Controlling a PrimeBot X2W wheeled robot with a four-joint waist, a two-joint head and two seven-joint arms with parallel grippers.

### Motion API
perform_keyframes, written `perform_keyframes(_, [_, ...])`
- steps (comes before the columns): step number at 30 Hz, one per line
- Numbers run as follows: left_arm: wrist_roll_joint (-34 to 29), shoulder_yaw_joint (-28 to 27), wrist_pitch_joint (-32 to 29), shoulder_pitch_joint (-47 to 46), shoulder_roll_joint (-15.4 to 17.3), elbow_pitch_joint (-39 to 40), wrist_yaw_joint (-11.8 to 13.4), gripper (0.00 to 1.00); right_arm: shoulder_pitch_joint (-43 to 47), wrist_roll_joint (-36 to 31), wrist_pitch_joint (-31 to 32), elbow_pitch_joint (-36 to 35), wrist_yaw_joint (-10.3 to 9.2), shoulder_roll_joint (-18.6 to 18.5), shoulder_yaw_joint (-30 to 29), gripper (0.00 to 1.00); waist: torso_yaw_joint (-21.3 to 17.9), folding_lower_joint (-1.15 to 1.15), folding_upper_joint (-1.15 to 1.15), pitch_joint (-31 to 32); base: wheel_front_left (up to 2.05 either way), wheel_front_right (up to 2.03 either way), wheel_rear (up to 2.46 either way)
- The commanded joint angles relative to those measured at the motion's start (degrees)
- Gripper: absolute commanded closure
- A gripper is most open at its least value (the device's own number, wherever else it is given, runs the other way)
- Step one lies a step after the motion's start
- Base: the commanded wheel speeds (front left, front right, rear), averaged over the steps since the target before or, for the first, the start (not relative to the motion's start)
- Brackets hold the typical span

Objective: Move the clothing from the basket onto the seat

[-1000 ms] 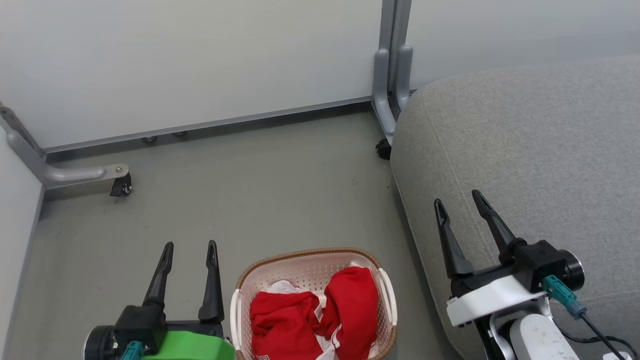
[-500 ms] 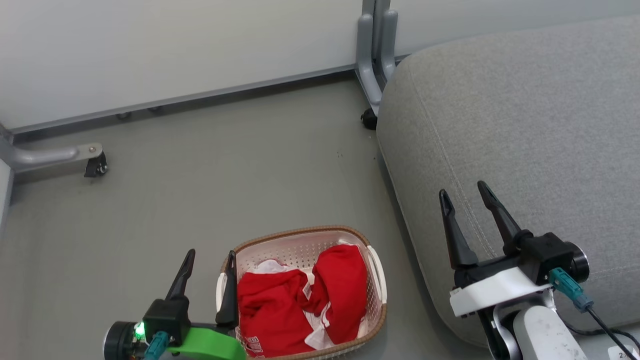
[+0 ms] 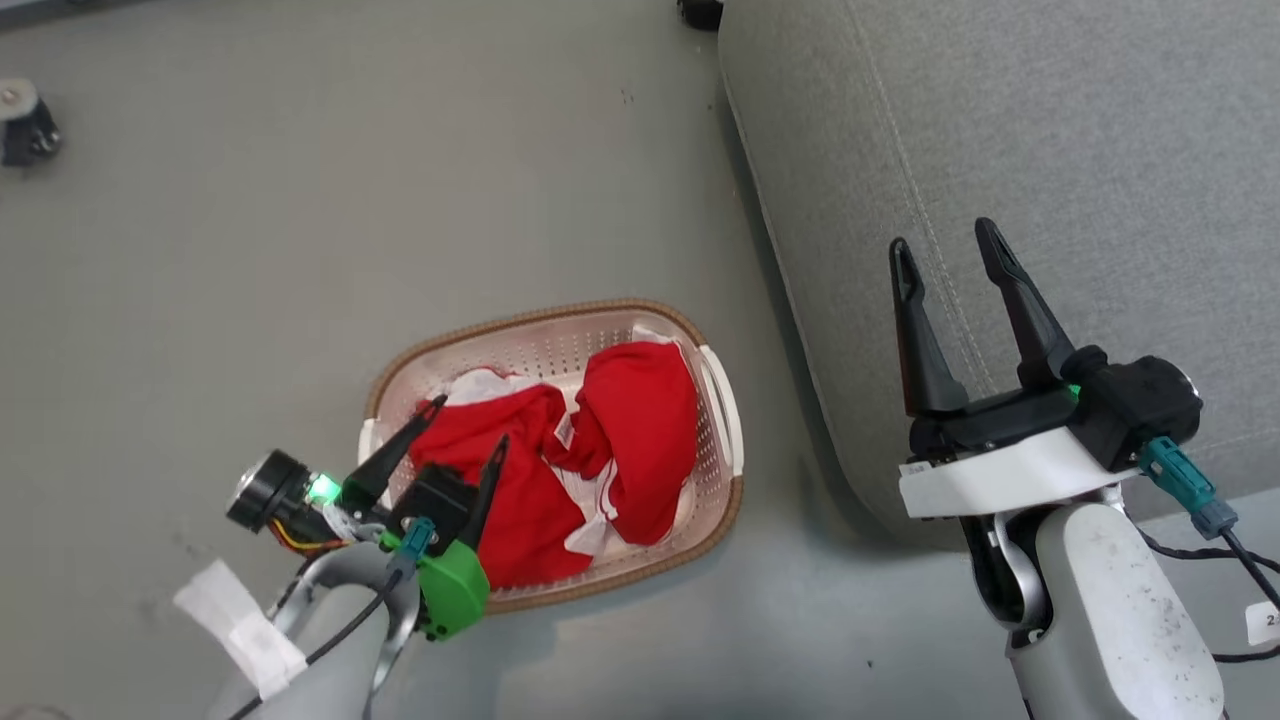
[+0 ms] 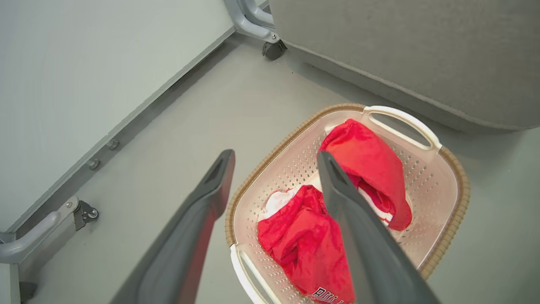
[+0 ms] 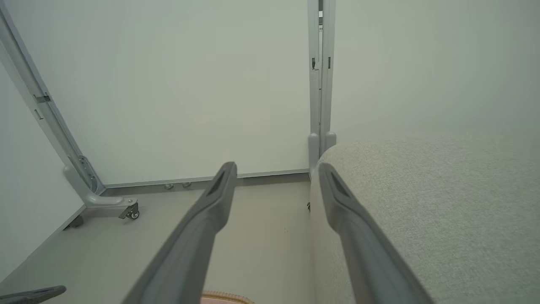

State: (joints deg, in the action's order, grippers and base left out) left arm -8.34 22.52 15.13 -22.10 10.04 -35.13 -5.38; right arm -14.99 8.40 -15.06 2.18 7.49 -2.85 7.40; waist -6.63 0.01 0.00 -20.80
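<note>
Clothing, two crumpled red garments with white trim, lies heaped inside the basket, a pale pink perforated tub with a brown woven-look rim that stands on the grey floor near the middle of the head view. One garment is bunched toward the basket's 3 o'clock side and the other spreads from its centre toward 7 o'clock; in the left wrist view, white lettering shows partly on the lower garment's edge. The seat, a large grey upholstered cushion with stitched seams, fills the head view from 12 to 4 o'clock, just beside the basket with a narrow strip of floor between them. The left end effector hangs at the basket's 8 o'clock corner, its two dark fingers spread wide and holding nothing, one tip over the cloth's edge and the other over red fabric; whether they touch the cloth cannot be told. The right end effector, at 3 o'clock in the head view, has its fingers likewise spread apart and empty, poised over the seat's near edge and pointing toward 12 o'clock. A black caster shows at 10 o'clock, and pale partition panels stand beyond the floor in the right wrist view.
</note>
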Motion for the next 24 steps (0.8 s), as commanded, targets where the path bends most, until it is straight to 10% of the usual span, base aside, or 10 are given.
perform_keyframes(1, [-2.3,1.9,0.0,-3.9,2.1,-2.1,-0.3,0.00,-1.6,0.5,-0.2,-0.5,0.00,-0.1,0.3,0.00,-3.9,-0.01,0.00,-12.8,0.00,0.00,0.00])
perform_keyframes(24, [-9.0,35.6,0.0,-35.8,10.5,-30.1,-2.0,0.00,-7.9,10.8,-0.2,-3.4,0.00,0.0,9.2,0.00,-11.3,-0.01,0.00,-32.9,0.00,0.00,0.00])
